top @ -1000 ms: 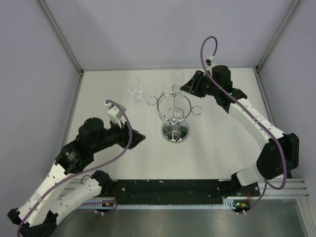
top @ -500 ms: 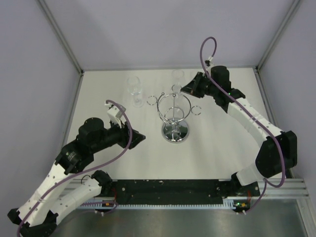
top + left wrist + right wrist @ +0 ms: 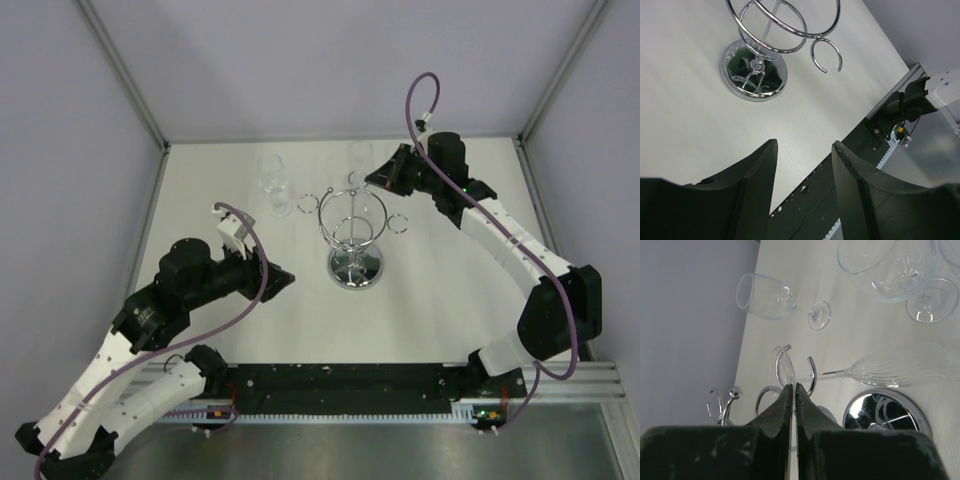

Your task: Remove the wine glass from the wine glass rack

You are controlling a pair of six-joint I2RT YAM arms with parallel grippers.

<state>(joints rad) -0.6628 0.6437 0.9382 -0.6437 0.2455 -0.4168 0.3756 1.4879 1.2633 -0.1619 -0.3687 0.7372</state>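
Observation:
The wine glass rack (image 3: 353,225) is a chrome wire stand with a round mirrored base (image 3: 355,268), at the table's middle. It also shows in the left wrist view (image 3: 754,75). In the right wrist view a ribbed wine glass (image 3: 905,365) hangs by its foot in a small ring (image 3: 811,372) of the rack. My right gripper (image 3: 793,386) is shut on the thin edge of that foot. It sits at the rack's far side in the top view (image 3: 372,178). My left gripper (image 3: 285,280) is open and empty, left of the rack base and apart from it.
A clear glass (image 3: 272,185) stands left of the rack and another (image 3: 358,155) behind it. The right wrist view shows the small standing glass (image 3: 765,296) and a large bowl glass (image 3: 887,265). The black rail (image 3: 850,165) runs along the table's near edge.
My right gripper has edged slightly in toward the rack's far ring. The left arm, the rack and the standing glasses have not moved.

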